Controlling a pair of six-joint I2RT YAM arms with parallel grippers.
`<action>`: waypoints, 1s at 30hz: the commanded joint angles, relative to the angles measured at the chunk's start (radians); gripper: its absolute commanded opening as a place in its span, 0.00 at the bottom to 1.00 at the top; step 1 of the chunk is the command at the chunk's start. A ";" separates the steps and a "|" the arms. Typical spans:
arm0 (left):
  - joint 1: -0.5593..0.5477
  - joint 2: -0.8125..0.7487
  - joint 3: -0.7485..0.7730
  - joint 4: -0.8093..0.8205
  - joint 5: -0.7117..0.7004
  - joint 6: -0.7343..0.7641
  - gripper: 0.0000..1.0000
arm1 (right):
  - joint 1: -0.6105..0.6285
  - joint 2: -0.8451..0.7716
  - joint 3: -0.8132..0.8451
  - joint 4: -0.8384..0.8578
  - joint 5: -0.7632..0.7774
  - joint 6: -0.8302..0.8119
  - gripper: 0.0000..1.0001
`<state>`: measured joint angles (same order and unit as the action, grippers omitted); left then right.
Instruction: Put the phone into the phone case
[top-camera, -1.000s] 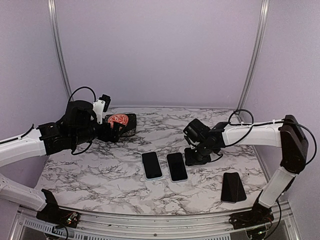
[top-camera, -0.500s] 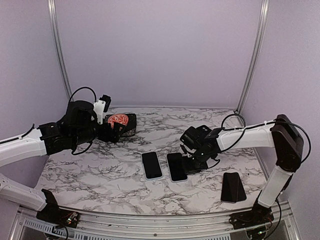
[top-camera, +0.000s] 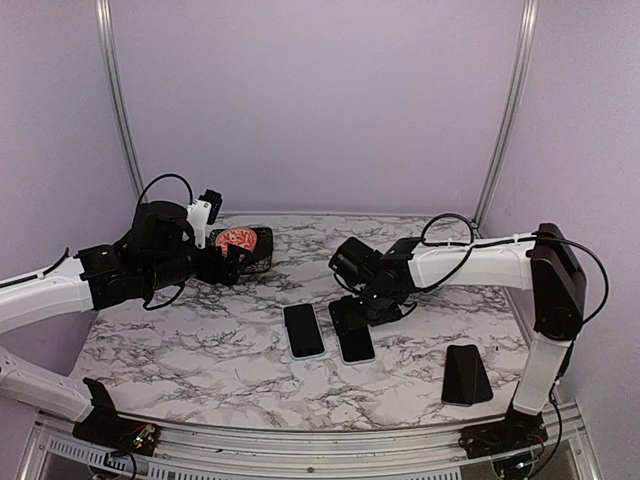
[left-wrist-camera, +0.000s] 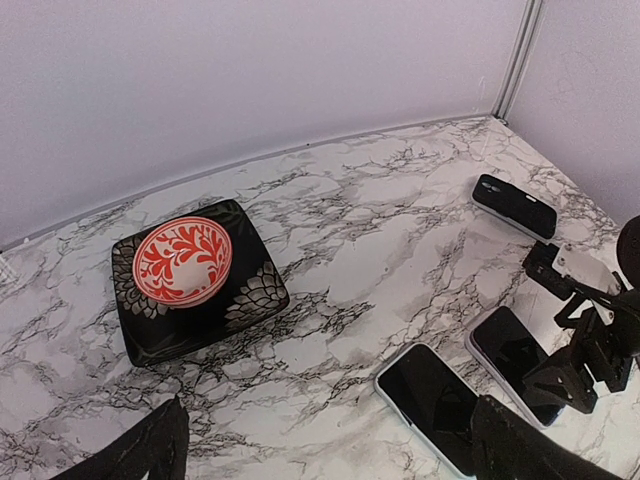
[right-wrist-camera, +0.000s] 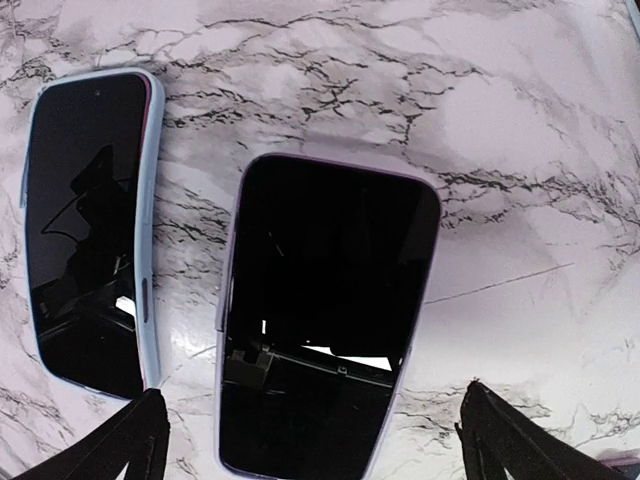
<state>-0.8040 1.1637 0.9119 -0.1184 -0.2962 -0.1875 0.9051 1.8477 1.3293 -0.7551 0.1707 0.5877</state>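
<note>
Two unmarked black-screened phones (right-wrist-camera: 322, 318)

Phone (top-camera: 356, 343) top under right gripper (top-camera: 352, 314)

overhead rear view, 2 wrist close-ups

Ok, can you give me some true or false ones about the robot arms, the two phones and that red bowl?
1. The right tool is above a phone lying flat on the table. True.
2. The red bowl sits on a black plate. True.
3. The left tool is holding the bowl. False: it is open, holding nothing.
4. The two phones are stacked. False: the other phone lies beside it.
5. A black object sits near the right arm's base. True.
</note>
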 joint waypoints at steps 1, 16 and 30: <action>0.007 0.004 -0.007 -0.027 -0.005 0.003 0.99 | 0.012 0.047 0.026 0.033 -0.008 0.020 0.99; 0.007 0.006 -0.006 -0.027 0.003 0.000 0.99 | 0.025 0.163 0.023 0.004 -0.080 0.026 0.92; 0.007 0.008 -0.005 -0.028 0.002 0.000 0.99 | 0.034 0.064 0.026 0.036 0.008 0.006 0.48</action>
<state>-0.8040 1.1645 0.9119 -0.1192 -0.2958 -0.1879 0.9199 1.9697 1.3457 -0.7315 0.1287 0.6125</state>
